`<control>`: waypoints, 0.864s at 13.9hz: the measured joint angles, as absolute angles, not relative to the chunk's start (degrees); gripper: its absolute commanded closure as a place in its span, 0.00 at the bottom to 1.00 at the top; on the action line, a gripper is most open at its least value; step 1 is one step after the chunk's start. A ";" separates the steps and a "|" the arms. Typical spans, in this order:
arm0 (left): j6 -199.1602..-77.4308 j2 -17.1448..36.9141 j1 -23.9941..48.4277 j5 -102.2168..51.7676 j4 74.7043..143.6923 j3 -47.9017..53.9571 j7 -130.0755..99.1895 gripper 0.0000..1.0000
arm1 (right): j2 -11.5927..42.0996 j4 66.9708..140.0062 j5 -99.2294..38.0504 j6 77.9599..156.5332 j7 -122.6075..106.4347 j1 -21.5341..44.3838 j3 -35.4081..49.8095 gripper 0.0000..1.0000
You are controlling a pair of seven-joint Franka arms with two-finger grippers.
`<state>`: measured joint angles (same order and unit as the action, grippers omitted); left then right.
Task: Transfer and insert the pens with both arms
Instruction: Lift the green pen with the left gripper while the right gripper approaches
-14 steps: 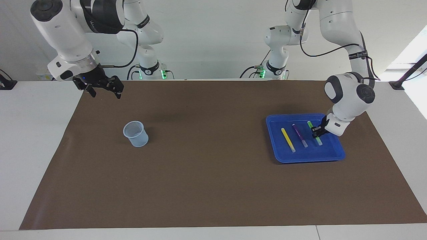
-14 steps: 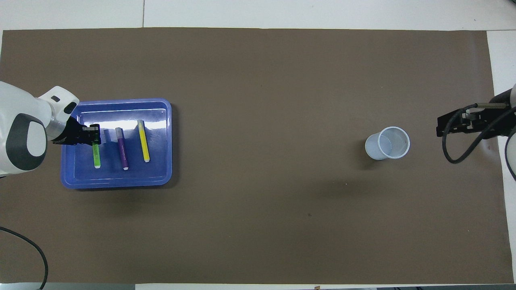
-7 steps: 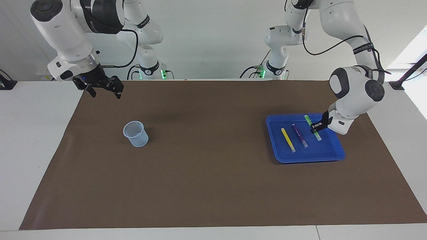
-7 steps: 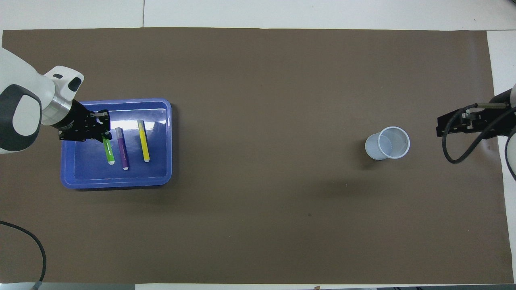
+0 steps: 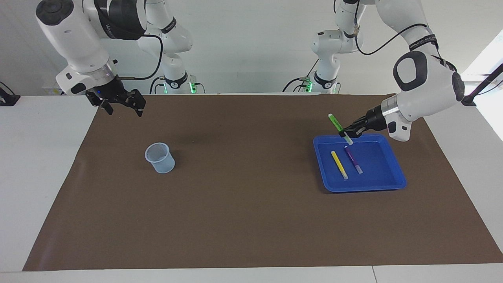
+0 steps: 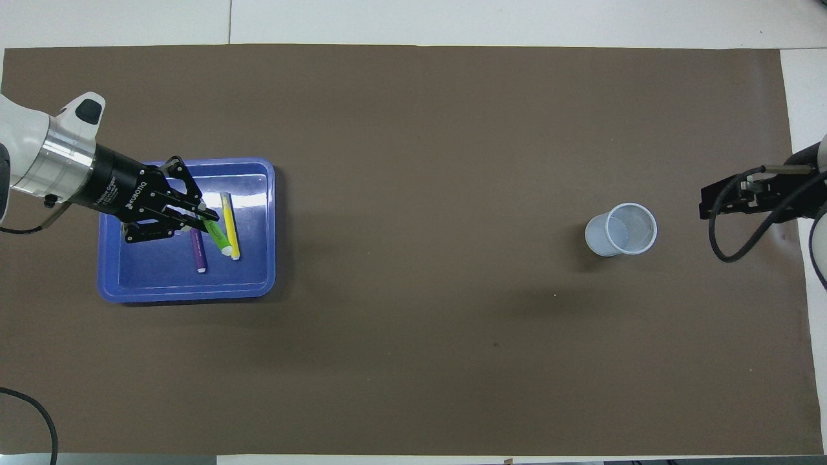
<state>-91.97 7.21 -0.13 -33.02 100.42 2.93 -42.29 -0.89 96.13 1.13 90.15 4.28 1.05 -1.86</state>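
Transfer step: left gripper clamped on thin green marker pen, raised over blue plastic tray. Next, likely handover to waiting right gripper, fingers apart, near translucent cup.

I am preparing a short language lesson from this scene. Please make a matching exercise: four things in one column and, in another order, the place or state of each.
Things:
1. green pen
2. yellow pen
3. clear plastic cup
4. right gripper

Places or states:
A. stands upright on the brown mat, toward the right arm's end
B. lies in the blue tray, beside the purple pen
C. open and holding nothing, waiting above the mat's edge
D. held in the air by the left gripper, above the tray

Pairs: 1-D, 2-B, 3-A, 4-C
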 measured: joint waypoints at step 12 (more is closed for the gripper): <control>-93.47 5.03 0.50 -45.02 101.27 11.34 -65.42 1.00 | -3.40 96.26 -21.08 88.44 6.18 6.81 0.97 0.00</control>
